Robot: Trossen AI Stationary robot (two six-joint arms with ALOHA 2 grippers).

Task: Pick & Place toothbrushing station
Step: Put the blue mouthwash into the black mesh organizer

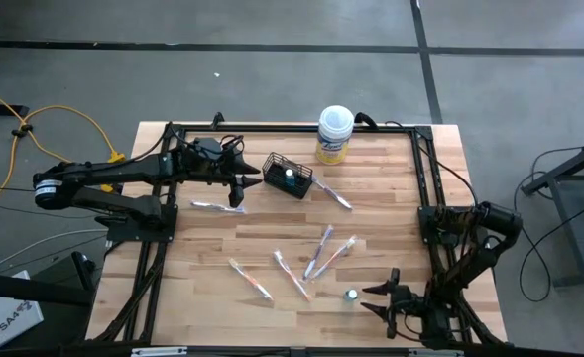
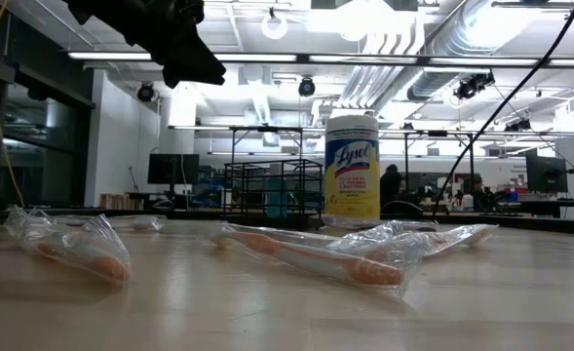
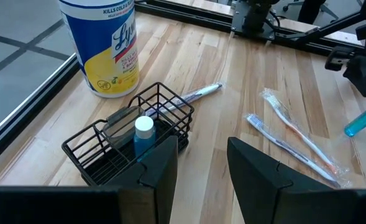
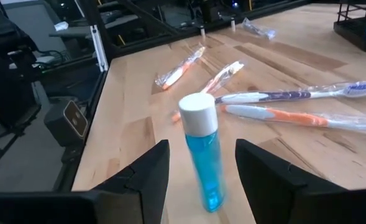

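Note:
A small black wire basket (image 1: 288, 177) stands on the table's far half with one teal tube (image 3: 143, 133) upright inside it. My left gripper (image 1: 249, 185) hovers open just left of the basket, above the table, with nothing between its fingers (image 3: 257, 171). A second teal tube with a white cap (image 4: 202, 155) stands upright on its base near the table's front edge. My right gripper (image 4: 201, 146) is low at the front right, open, with its fingers lined up on this tube but just short of it. Several wrapped toothbrushes (image 1: 319, 252) lie flat mid-table.
A white-lidded, yellow-labelled canister (image 1: 335, 134) stands at the far edge beside the basket. Single wrapped toothbrushes lie left of the basket (image 1: 217, 205) and right of it (image 1: 333, 194). Black frame rails (image 1: 425, 178) run along the table's sides. Bare wood lies right of centre.

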